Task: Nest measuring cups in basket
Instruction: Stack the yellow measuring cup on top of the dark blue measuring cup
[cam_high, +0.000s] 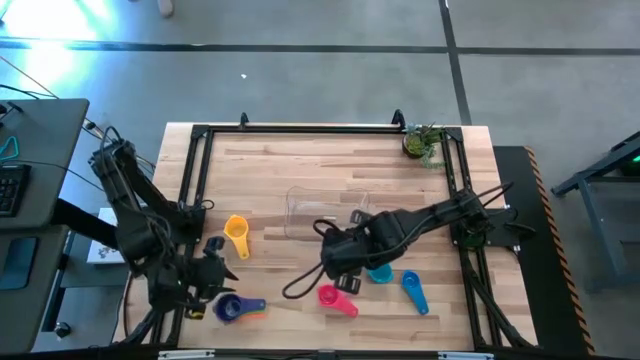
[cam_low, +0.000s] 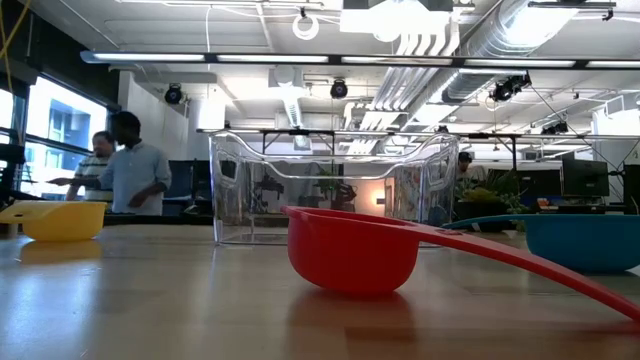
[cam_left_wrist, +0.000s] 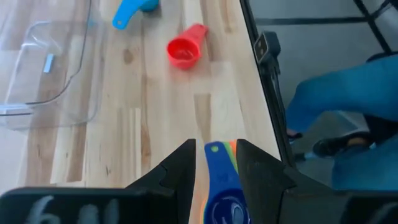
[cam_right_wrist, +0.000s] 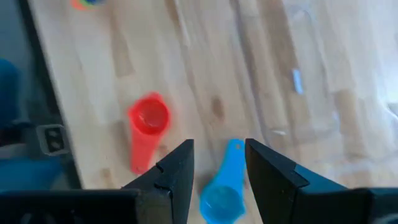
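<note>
Near the table's front left corner my left gripper (cam_high: 218, 290) (cam_left_wrist: 216, 146) is part open above a stack of nested measuring cups (cam_high: 236, 308), blue on top with orange and green edges beneath. My right gripper (cam_high: 347, 280) (cam_right_wrist: 219, 146) stands open, pointing down above the teal cup (cam_high: 381, 272) (cam_right_wrist: 221, 186), which lies on the table and shows between its fingers. The clear basket (cam_high: 300, 215) (cam_low: 330, 190) stands at the table's middle. On the wood rest a yellow cup (cam_high: 236, 232), a coral-red cup (cam_high: 335, 297) (cam_low: 350, 255) and a blue cup (cam_high: 415, 292). My left gripper has nothing between its two fingers. The fingers slant down toward the table's right and are well above the stack's handles, whose free ends point away from the gripper. The bowls lie on the table below the fingers.
A potted plant (cam_high: 424, 142) stands at the far right corner. A black cable (cam_high: 300, 285) loops down from the right arm onto the wood. A black frame (cam_high: 200, 180) borders the table. A person's leg (cam_left_wrist: 348, 112) shows beyond the near edge.
</note>
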